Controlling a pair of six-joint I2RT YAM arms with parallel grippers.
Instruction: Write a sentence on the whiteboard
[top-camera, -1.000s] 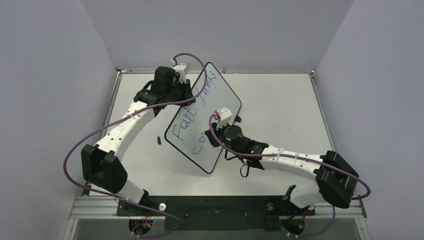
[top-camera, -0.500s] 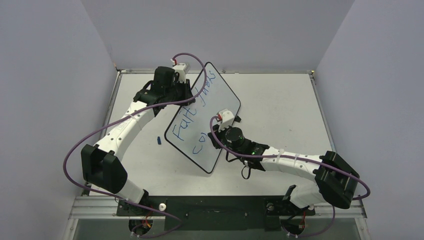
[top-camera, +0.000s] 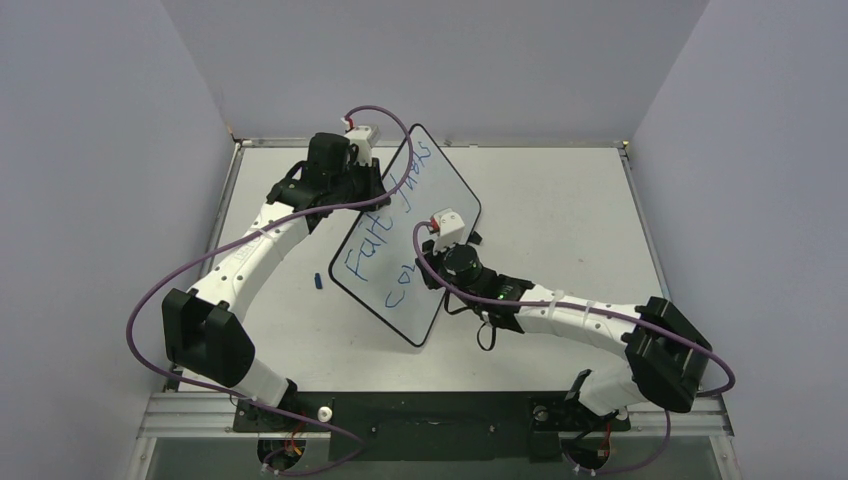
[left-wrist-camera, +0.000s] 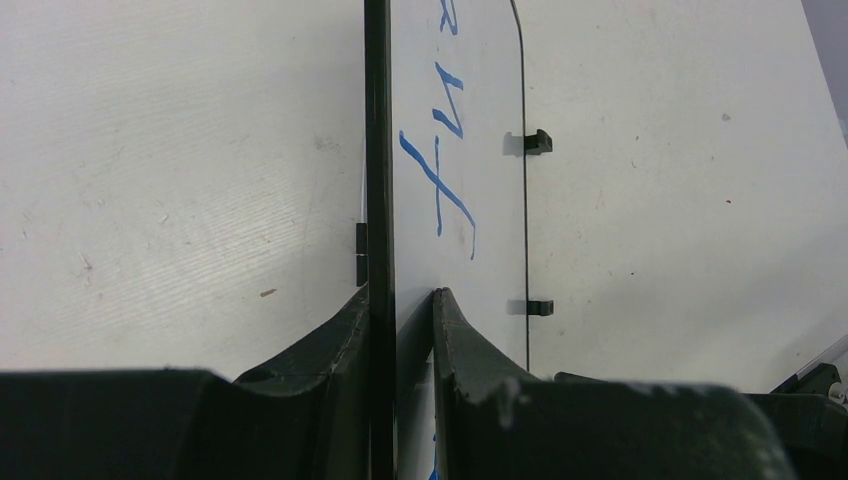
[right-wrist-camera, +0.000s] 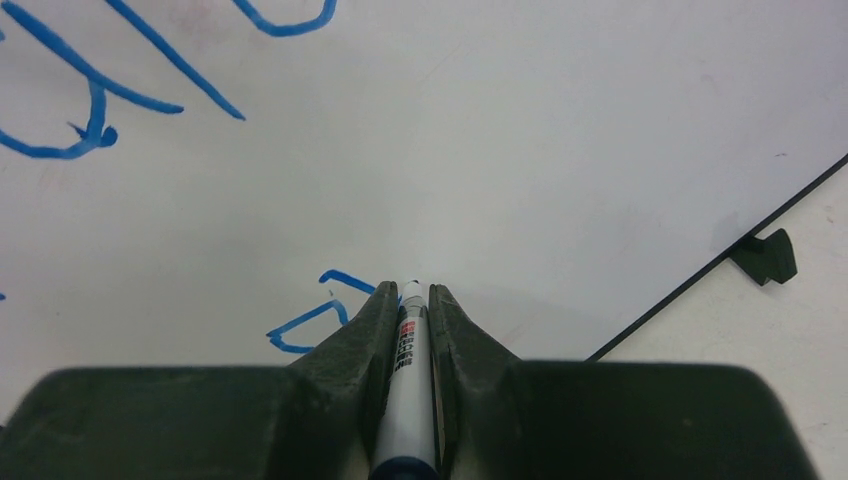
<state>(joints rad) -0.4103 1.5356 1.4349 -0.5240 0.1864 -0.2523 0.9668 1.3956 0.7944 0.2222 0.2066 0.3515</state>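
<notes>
Fingers (left-wrist-camera: 345, 330) of left gripper (left-wrist-camera: 400, 297) narrow, pinched on the black-framed edge of the whiteboard (top-camera: 445, 200). Board is held tilted over the middle of the table (top-camera: 560, 200). Small blue object (top-camera: 317, 281) lies on the table just left of the board. The sentence (top-camera: 372, 250) runs in blue, two lines. Right gripper (right-wrist-camera: 408, 292) clamped on a marker (right-wrist-camera: 408, 345), tip at the board beside the lower line's strokes.

The whiteboard (top-camera: 410, 320) stands tilted on the desk (top-camera: 580, 200), a cap (top-camera: 317, 281) lying to its left, a marker (right-wrist-camera: 410, 340) at its right face.
</notes>
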